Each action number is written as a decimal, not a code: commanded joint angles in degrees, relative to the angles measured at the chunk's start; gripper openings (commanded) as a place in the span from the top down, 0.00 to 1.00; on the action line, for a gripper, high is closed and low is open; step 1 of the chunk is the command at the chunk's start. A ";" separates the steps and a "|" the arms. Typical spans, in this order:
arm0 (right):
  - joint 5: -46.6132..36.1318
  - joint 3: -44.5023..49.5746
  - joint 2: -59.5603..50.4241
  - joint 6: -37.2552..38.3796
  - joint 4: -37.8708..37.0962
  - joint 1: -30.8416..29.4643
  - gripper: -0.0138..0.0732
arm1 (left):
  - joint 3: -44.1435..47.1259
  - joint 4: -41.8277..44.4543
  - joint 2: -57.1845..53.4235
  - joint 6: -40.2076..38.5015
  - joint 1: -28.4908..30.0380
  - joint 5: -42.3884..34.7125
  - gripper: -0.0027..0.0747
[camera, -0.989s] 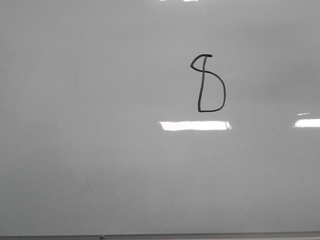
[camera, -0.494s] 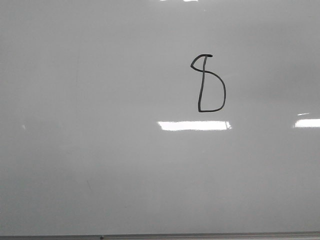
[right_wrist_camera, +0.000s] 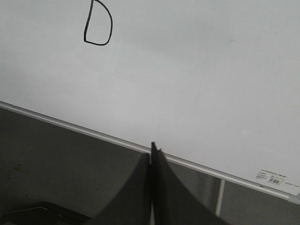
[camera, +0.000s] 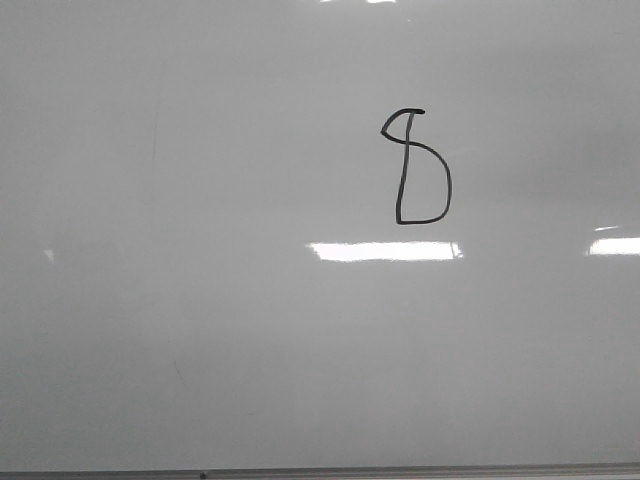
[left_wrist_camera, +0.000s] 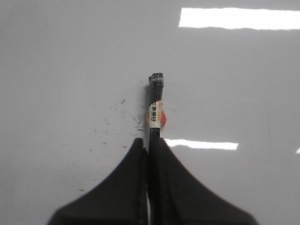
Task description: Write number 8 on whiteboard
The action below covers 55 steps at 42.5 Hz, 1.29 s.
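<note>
Thin black hand-drawn number 8 [camera: 415,168], lopsided with small upper loop and larger D-shaped lower loop, up and right of centre on the glossy pale grey-white whiteboard [camera: 200,300]. Left gripper [left_wrist_camera: 150,143] clamped on a slim black marker [left_wrist_camera: 154,112] with a white and orange label. Right gripper [right_wrist_camera: 151,149] pressed together, holding nothing, over the board's thin grey frame edge [right_wrist_camera: 70,125].

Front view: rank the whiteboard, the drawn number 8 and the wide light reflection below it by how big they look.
1. whiteboard, fills the view.
2. wide light reflection.
3. number 8, though its outline spans comparable area, so this is close.
</note>
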 commanded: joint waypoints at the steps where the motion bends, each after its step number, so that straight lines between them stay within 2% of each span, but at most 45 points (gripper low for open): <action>1: -3.04 -1.38 0.11 0.00 -0.78 -0.29 0.92 | 0.74 0.08 -0.76 -0.37 -0.83 -4.91 0.99; 55: -3.34 -1.13 -0.18 0.00 -0.78 -0.29 0.92 | 0.74 0.08 -0.76 0.78 -0.83 -5.70 0.99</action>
